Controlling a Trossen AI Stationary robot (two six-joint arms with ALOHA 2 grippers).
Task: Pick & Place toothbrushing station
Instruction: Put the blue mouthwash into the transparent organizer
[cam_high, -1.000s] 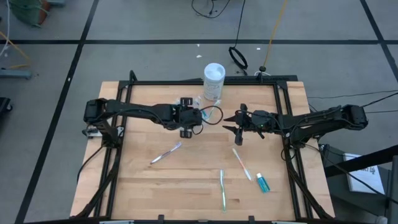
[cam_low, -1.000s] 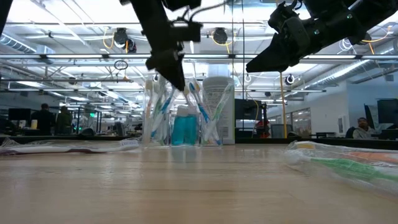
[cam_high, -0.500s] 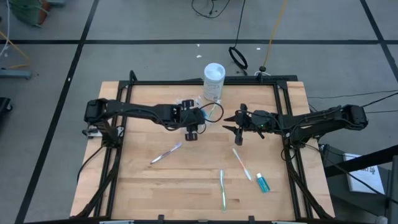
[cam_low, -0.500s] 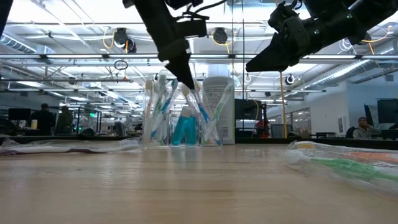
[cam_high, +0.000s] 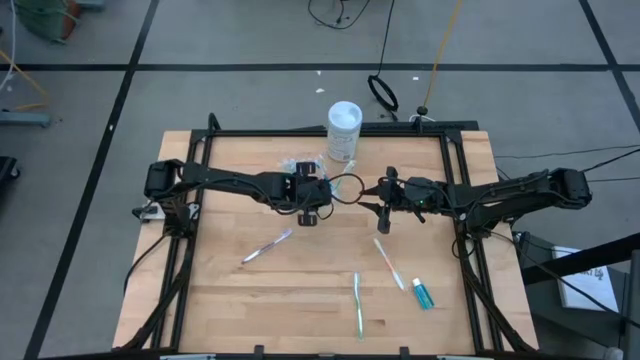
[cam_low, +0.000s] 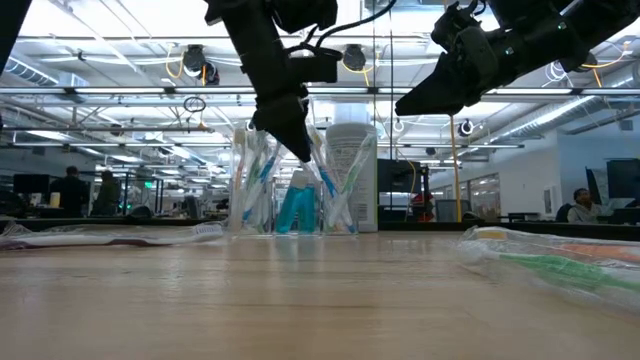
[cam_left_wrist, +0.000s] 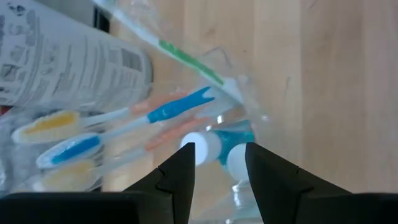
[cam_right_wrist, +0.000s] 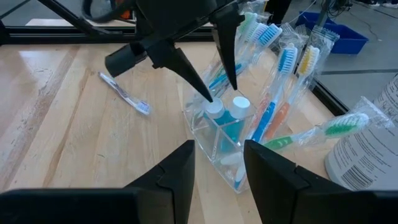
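Toothbrushing station (cam_right_wrist: 233, 134): left gripper (cam_right_wrist: 219, 96) fingers spread, poised over toothpaste tubes (cam_right_wrist: 225, 111); right gripper (cam_high: 382, 207) open, waiting beside.

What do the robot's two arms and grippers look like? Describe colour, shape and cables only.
Both arms are black and slender, built of jointed segments. The left gripper and right gripper each end in two dark, tapering, pointed fingers. A thin black cable loops beside the left gripper.
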